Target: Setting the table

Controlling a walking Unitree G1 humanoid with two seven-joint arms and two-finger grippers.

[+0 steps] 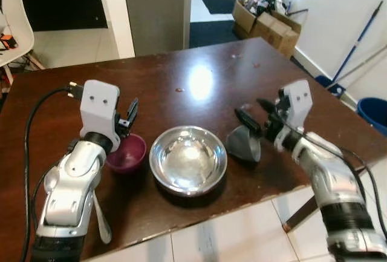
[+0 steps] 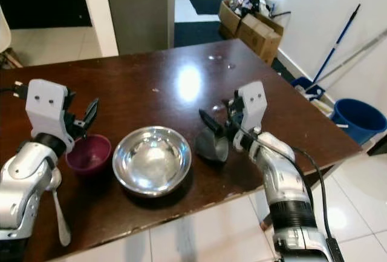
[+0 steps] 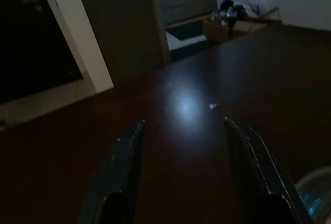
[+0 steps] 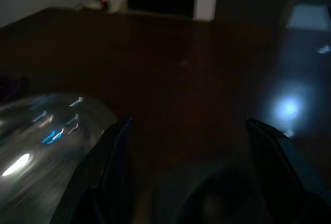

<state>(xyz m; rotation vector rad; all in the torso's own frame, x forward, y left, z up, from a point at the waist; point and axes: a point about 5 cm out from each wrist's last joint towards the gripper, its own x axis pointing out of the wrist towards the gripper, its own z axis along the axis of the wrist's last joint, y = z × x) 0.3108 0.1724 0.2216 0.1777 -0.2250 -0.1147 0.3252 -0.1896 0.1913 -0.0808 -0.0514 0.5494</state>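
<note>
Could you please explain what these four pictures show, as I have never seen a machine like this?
It is a humanoid robot with two silver arms, each ending in two black fingers. The two bright pictures come from cameras in its head, looking down at a dark wooden table. The two dark pictures come from cameras on its wrists, looking along the fingers. On the table lie a steel bowl, a small purple bowl, a grey cup on its side and a spoon. The left gripper is open above the purple bowl; the right gripper is open at the cup. Neither holds anything.
</note>
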